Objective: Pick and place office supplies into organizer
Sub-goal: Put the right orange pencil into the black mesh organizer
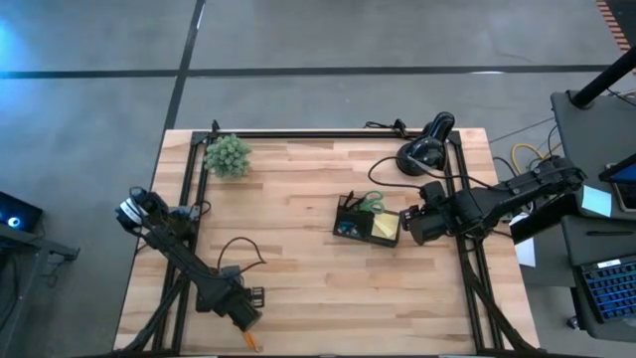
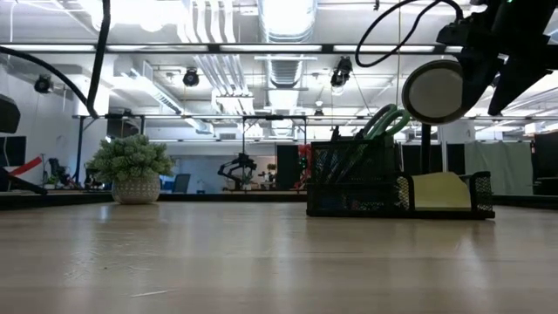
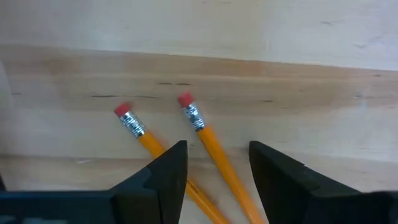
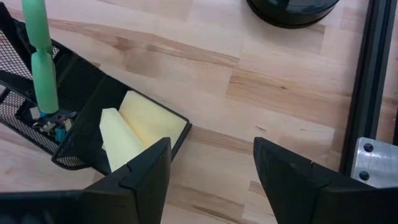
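Left gripper point(image 3: 214, 180) parted astride one of two orange pencils point(image 3: 214, 152), lower ends hidden, grasp unclear. Right gripper point(image 4: 211, 180) agape, empty, beside organizer point(image 4: 81, 112); contents partly hidden.

A pale wooden table point(image 1: 298, 268) with a black metal frame point(image 1: 328, 133) stands on a grey concrete floor point(image 1: 99, 60) crossed by dark lines. Beyond it lies a large open room with white ceiling ducts point(image 2: 209, 65), bright strip lights point(image 2: 288, 13) and black spotlights point(image 2: 191, 78). A laptop point(image 1: 606, 288) sits on a side desk.
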